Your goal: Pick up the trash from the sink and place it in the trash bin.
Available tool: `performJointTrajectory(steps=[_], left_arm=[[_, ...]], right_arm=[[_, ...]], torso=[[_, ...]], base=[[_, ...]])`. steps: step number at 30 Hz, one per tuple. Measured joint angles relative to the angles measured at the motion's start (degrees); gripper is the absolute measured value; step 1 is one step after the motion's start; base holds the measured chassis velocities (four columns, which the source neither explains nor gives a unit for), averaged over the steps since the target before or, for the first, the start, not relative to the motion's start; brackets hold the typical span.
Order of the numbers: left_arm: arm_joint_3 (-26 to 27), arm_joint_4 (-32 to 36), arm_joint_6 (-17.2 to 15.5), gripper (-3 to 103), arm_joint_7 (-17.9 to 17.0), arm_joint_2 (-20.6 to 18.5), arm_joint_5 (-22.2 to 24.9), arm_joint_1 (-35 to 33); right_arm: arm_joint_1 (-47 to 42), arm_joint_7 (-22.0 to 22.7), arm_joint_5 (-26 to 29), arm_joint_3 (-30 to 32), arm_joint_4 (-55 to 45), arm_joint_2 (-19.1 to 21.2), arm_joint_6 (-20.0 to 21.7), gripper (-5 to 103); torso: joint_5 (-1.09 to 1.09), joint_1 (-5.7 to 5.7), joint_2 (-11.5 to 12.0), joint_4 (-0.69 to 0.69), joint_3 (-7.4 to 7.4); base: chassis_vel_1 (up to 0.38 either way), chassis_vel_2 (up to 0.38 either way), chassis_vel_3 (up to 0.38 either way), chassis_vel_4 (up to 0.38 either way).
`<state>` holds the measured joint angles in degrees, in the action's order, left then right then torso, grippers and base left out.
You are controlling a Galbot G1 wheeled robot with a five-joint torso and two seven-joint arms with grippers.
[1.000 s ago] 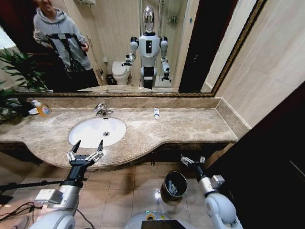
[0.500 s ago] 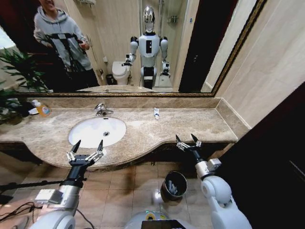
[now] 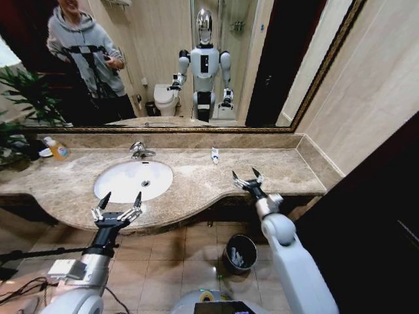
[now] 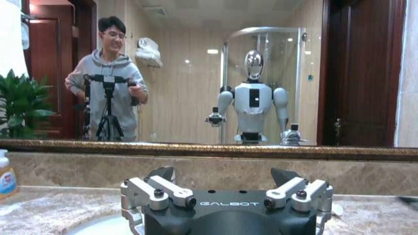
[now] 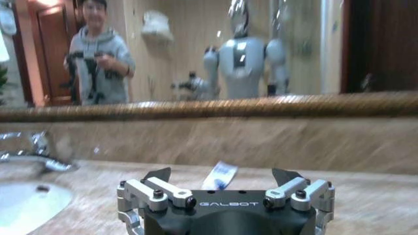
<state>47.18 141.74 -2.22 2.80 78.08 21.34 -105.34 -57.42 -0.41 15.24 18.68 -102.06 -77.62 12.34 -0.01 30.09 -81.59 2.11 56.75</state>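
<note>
I see the marble table (image 3: 262,171) mid-frame holding a small white tube (image 3: 215,155) centre and soap bottle (image 3: 58,150) far left.

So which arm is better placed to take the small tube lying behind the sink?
Probably the right. Its tool is open above the counter, facing the small tube. The left tool hovers open at the sink's front edge, farther from it.

A large gilt-framed mirror (image 3: 163,65) spans the wall of a beige-tiled bathroom above a brown marble tabletop (image 3: 262,171). Reflected in the mirror are a white toilet (image 3: 165,98) and a glass shower enclosure (image 4: 265,83). Brown tiled floor (image 3: 190,245) lies below; a leafy plant (image 3: 23,104) stands left of the mirror.
</note>
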Motion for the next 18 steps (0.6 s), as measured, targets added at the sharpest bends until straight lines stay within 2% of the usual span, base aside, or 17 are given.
performJointTrajectory(steps=[2,7,8,15,18], left_arm=[[0.0,0.0,0.0,100,0.0,0.0,0.0,0.0],[0.0,0.0,0.0,100,0.0,0.0,0.0,0.0],[0.0,0.0,0.0,100,0.0,0.0,0.0,0.0],[0.0,0.0,0.0,100,0.0,0.0,0.0,0.0],[0.0,0.0,0.0,100,0.0,0.0,0.0,0.0]], right_arm=[[3.3,1.1,0.7,-3.1,3.9,-0.7,1.0,100],[9.7,1.9,0.7,-6.2,11.3,-2.1,0.7,100],[13.2,2.2,0.6,-7.1,15.3,-3.0,0.2,100],[20.6,2.4,-0.4,-8.6,24.9,-5.6,-1.5,100],[24.8,1.9,-3.3,-8.7,32.6,-8.2,-3.9,100]], torso=[[0.00,0.00,0.0,0.01,0.00],[0.00,0.00,0.0,0.01,0.00],[0.00,0.00,0.0,0.01,0.00],[-0.01,0.00,0.0,0.00,0.00],[-0.02,0.00,0.0,0.00,-0.01]], base=[[0.000,0.000,0.000,0.000],[0.000,0.000,0.000,0.000],[0.000,0.000,0.000,0.000],[0.000,0.000,0.000,0.000],[0.000,0.000,0.000,0.000]])
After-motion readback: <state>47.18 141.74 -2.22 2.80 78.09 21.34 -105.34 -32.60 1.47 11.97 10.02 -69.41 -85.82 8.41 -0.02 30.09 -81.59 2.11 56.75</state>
